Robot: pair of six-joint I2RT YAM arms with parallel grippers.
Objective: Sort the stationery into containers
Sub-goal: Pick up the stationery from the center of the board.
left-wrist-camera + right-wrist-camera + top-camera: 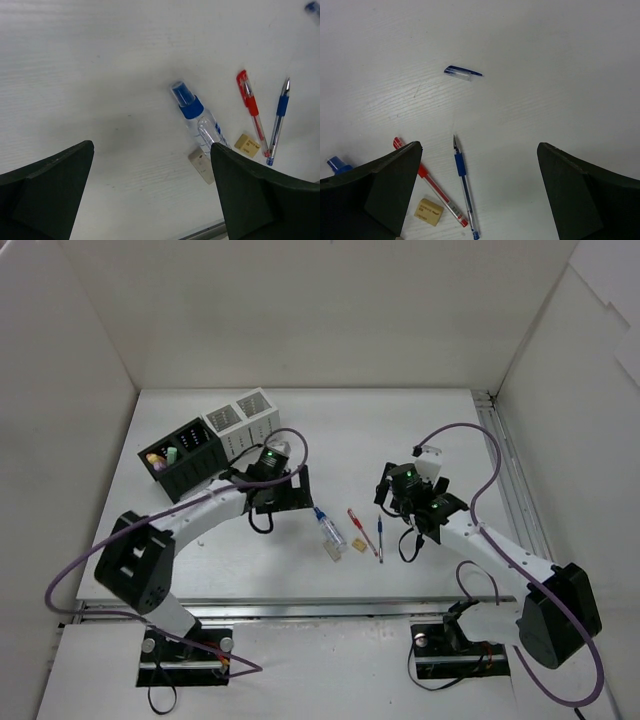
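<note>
We see both arms held over the white surface. The left fingers are spread wide with nothing between them. The right fingers are likewise parted and hold nothing.

Loose stationery lies mid-surface, between the two arms:
- The clear-blue bottle lies flat, its blue cap pointing away from the arm bases.
- A pale eraser sits just beside the bottle's near end.
- The red pen and blue pen lie close together, converging at their near ends.
- A tan eraser touches or nearly touches the red pen; we cannot tell which.
- A small blue pen cap lies apart from the rest.

At far left, the black organiser and white mesh organiser stand side by side. Highlighters stand in the black one's end compartment.
</note>
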